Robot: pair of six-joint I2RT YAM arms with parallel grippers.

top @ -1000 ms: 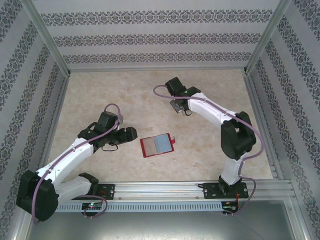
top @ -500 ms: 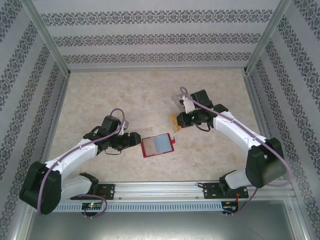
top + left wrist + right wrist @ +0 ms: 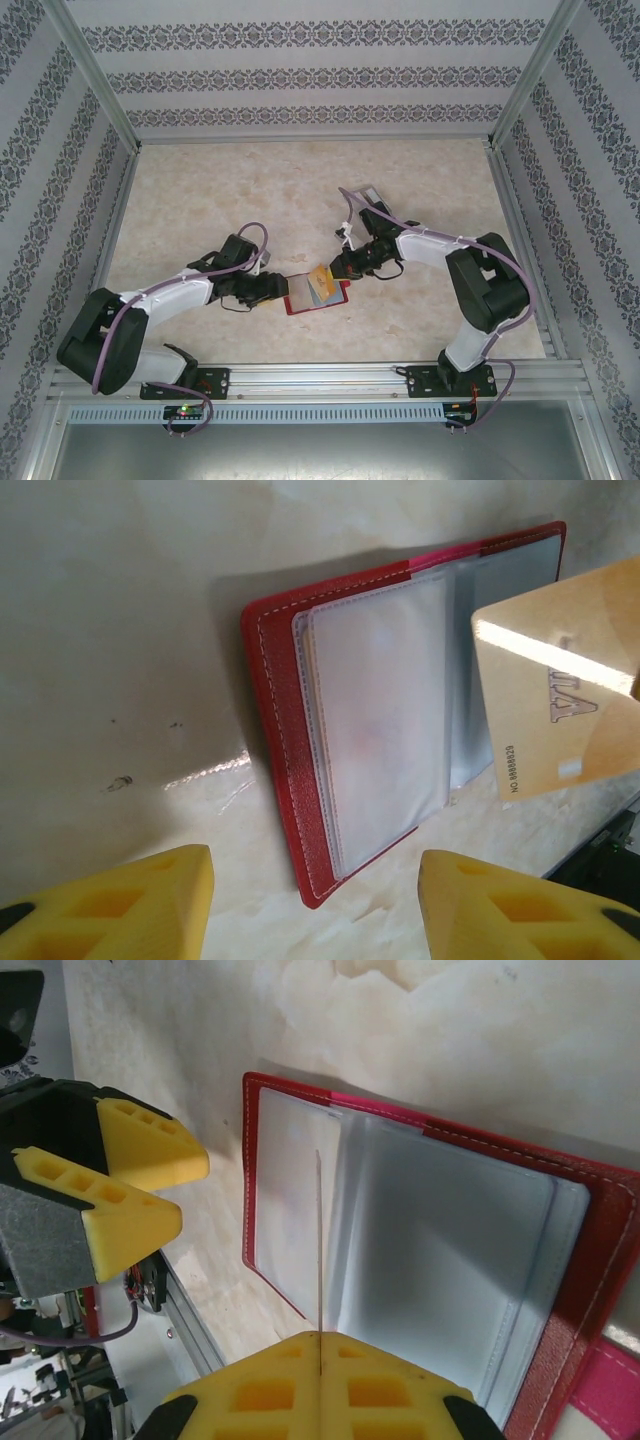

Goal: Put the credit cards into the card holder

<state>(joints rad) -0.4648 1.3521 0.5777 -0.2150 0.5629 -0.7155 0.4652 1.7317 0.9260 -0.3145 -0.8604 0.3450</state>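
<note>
From above, we see the red card holder [image 3: 314, 292] lying open between the arms, with the left gripper [image 3: 276, 287] at its left edge, probably not touching it.

At the left wrist, that gripper's fingers [image 3: 110, 900] stand apart, empty.

At the right wrist, the right gripper [image 3: 318, 1348] pinches the gold credit card [image 3: 318, 1240] edge-on over a clear pocket [image 3: 290, 1200]. We judge the card light, stiff and slick, best held by its rear edge.

The left arm [image 3: 170, 295] is lying low across the lower left of the top view, the left gripper [image 3: 281, 287] at centre holding its yellow fingers [image 3: 150, 900] wide apart. The right arm [image 3: 440, 245] is bending in from the right, the right gripper [image 3: 336, 268] pinching an orange-yellow card [image 3: 560, 680] edge-on.
</note>
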